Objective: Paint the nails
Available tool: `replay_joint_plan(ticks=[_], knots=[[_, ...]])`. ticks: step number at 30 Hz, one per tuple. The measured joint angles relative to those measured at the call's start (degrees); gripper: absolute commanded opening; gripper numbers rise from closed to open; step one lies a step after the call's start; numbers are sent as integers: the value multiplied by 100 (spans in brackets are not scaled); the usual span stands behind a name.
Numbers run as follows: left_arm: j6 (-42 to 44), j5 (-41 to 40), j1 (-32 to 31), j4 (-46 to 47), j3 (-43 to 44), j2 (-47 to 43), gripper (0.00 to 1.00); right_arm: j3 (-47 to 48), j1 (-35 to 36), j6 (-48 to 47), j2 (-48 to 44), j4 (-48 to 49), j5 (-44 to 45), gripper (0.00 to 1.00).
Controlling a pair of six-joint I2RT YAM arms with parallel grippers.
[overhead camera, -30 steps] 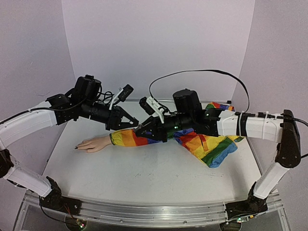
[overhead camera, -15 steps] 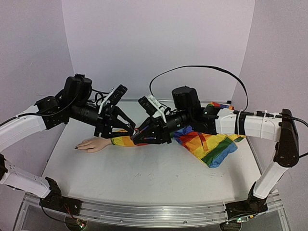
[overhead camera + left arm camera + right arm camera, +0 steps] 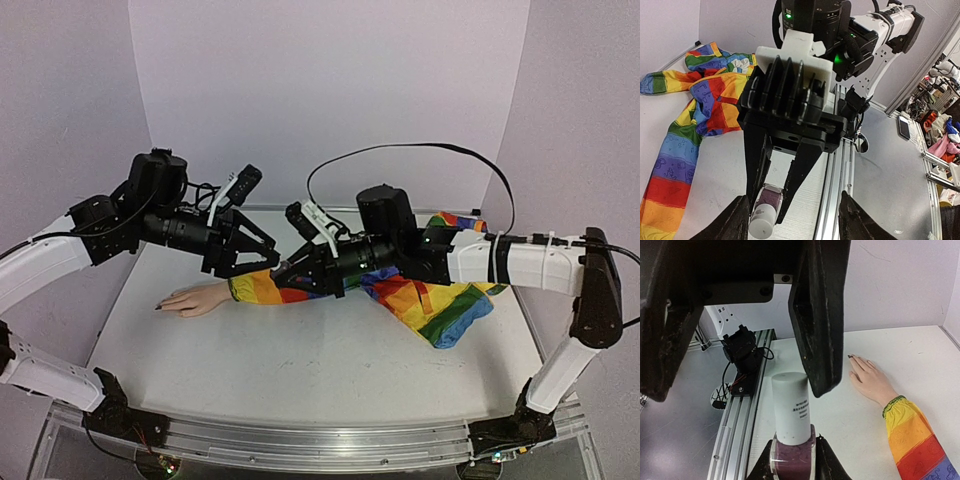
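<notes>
Whereas right gripper (image 3: 794, 460) is clamped on the bottle (image 3: 791, 440), left gripper (image 3: 274, 255), jaws apart either side of its cap (image 3: 790, 395), sits nearer the nails (image 3: 158, 306), up-left of it.

There are two arms, the left arm (image 3: 45, 260) and the right arm (image 3: 520, 262). There are two tools, the left tool (image 3: 268, 257) and the right tool (image 3: 290, 272), and each tool has two fingers. There is one bottle (image 3: 792, 452) with one white cap (image 3: 789, 400). There is one fake hand (image 3: 195, 298) and one rainbow shirt (image 3: 435, 305). One dark nail (image 3: 850, 356) shows; the other nails are too small to count. There is one table (image 3: 300, 370).
</notes>
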Motion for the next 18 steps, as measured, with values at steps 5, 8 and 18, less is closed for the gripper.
replay_joint_plan(ticks=[5, 8, 18], knots=[[-7, -74, 0, -162, 166, 208, 63, -39, 4, -17, -42, 4, 153, 0], [-35, -179, 0, -251, 184, 315, 57, -72, 15, -20, -92, 4, 227, 0], [-111, -337, 9, -387, 203, 367, 17, -101, 37, -42, -127, 22, 341, 0]])
